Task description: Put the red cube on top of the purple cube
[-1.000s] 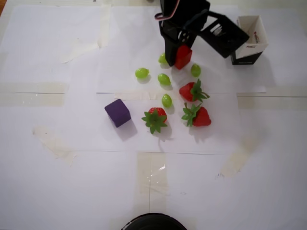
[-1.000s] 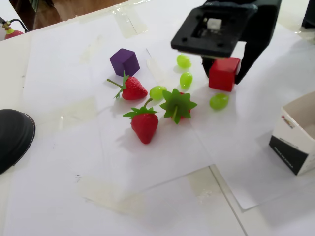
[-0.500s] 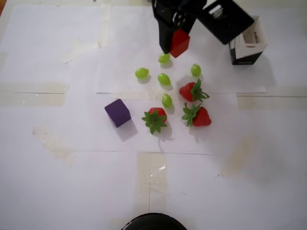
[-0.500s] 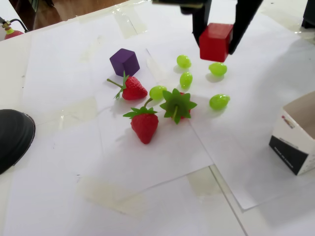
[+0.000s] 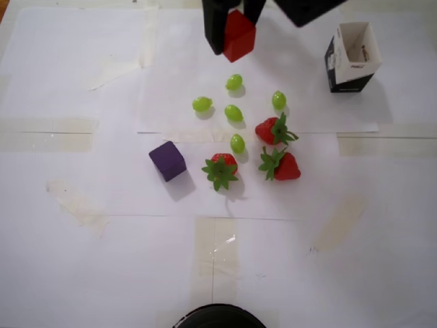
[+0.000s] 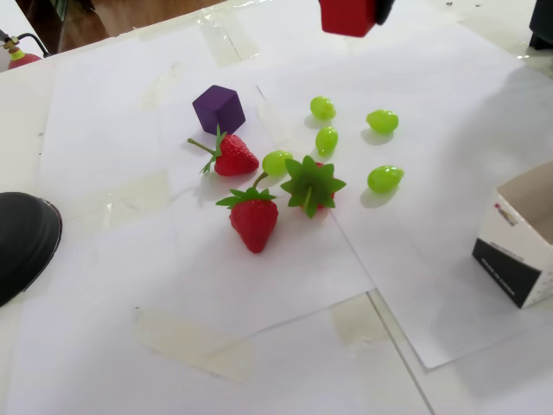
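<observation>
High above the paper hangs the red cube (image 5: 239, 35) (image 6: 347, 15), with my gripper (image 5: 236, 30) shut on it. One black finger (image 5: 216, 29) presses the cube's left face in the overhead view. In the fixed view the cube sits at the top edge, and only a sliver of a finger (image 6: 384, 8) shows beside it. The purple cube (image 5: 168, 160) (image 6: 218, 108) rests on the white paper, well apart from the gripper, toward the lower left in the overhead view. Nothing lies on top of it.
Three strawberries (image 5: 220, 169) (image 5: 274, 130) (image 5: 281, 165) and several green grapes (image 5: 234, 113) lie on the paper. An open black-and-white carton box (image 5: 352, 59) (image 6: 517, 242) stands at the right. A black round object (image 6: 22, 242) sits at the table edge.
The gripper has risen off the paper with the red cube and shifted left in the overhead view. The purple cube, fruit and box have not moved.
</observation>
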`<state>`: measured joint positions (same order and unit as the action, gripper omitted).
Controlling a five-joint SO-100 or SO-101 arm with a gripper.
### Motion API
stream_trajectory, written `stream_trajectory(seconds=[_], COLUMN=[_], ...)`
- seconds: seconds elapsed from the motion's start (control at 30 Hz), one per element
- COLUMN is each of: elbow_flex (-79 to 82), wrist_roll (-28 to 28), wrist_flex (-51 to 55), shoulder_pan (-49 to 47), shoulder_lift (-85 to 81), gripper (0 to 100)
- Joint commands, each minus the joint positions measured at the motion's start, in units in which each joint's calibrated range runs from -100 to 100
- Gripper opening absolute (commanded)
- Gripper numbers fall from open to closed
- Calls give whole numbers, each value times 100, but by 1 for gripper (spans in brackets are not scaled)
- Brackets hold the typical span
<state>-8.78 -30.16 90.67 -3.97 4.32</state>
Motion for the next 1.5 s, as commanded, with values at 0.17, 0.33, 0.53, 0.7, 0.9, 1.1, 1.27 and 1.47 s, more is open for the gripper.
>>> stream_trajectory(seconds=[0.17,0.33,0.53,0.7,0.9,1.1,1.27,1.47], elbow_flex=[-2613,-3631,-4668,-5268,-5504,-6140,-6849,-7349], wrist_roll=[244,278,278,288,366,513,596,654], wrist_flex=[639,737,737,639,696,827,916,884], shoulder_pan=[581,684,772,831,897,993,1073,1073], shoulder_lift=[824,1460,2234,2922,3412,3919,4401,4848], gripper=[5,5,5,4,4,4,4,4])
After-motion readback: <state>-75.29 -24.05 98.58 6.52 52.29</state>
